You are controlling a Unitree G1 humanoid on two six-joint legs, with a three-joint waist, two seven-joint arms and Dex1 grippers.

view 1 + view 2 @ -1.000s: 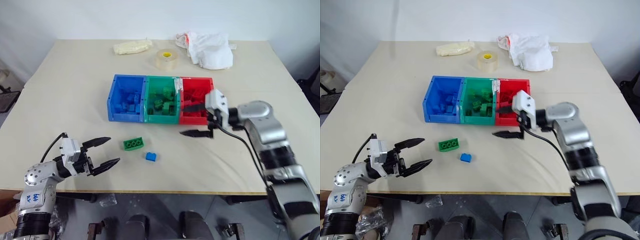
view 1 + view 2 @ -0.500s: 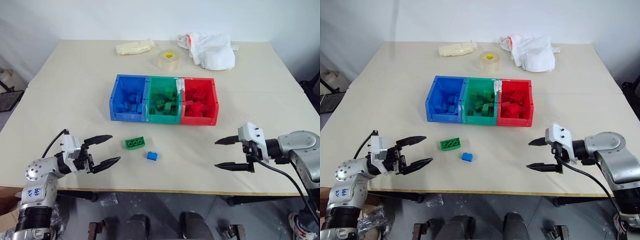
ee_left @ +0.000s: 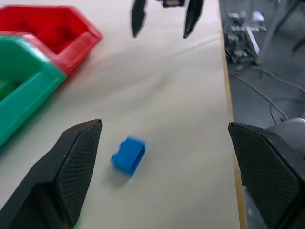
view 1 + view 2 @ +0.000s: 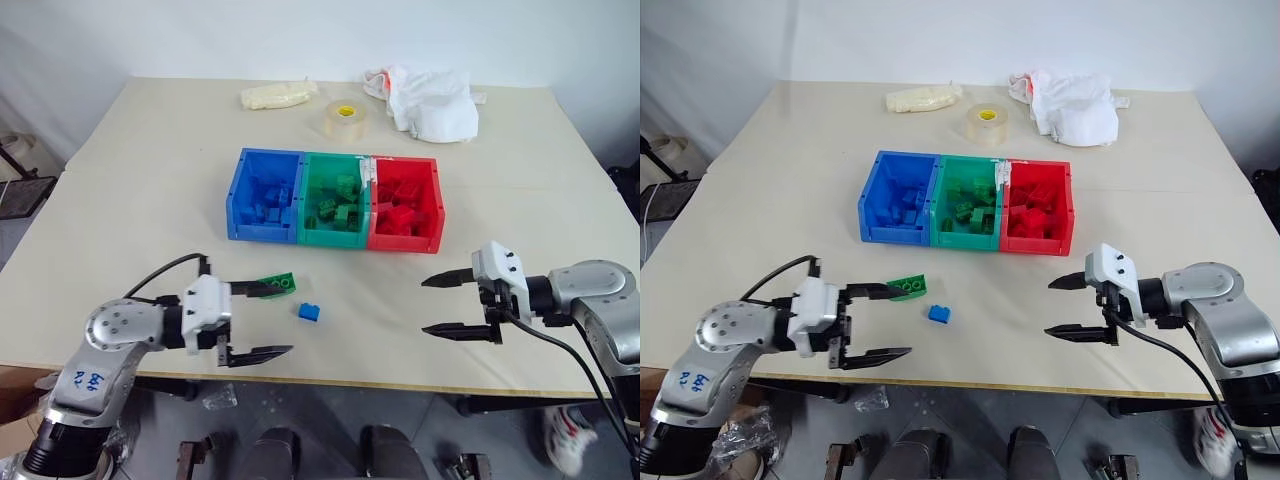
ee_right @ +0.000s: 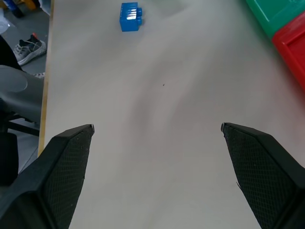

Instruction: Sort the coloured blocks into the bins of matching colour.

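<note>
Moved inward since the earlier frame, the left hand [image 4: 878,322] is now seen wide open and empty beside the green block [image 4: 906,287], facing the blue block [image 4: 938,314]. The right hand [image 4: 1072,307] is held wide open, empty, away from the bins [image 4: 967,243].

On the counter [image 4: 150,190], the bins [image 4: 335,200] stand in a row mid-surface, blocks inside. Behind them lie a tape roll [image 4: 345,117], a cloth [image 4: 435,100] and a bag [image 4: 280,94]. Before them sit an oblong block [image 4: 278,285] and, to its right, a square block [image 4: 309,312].
</note>
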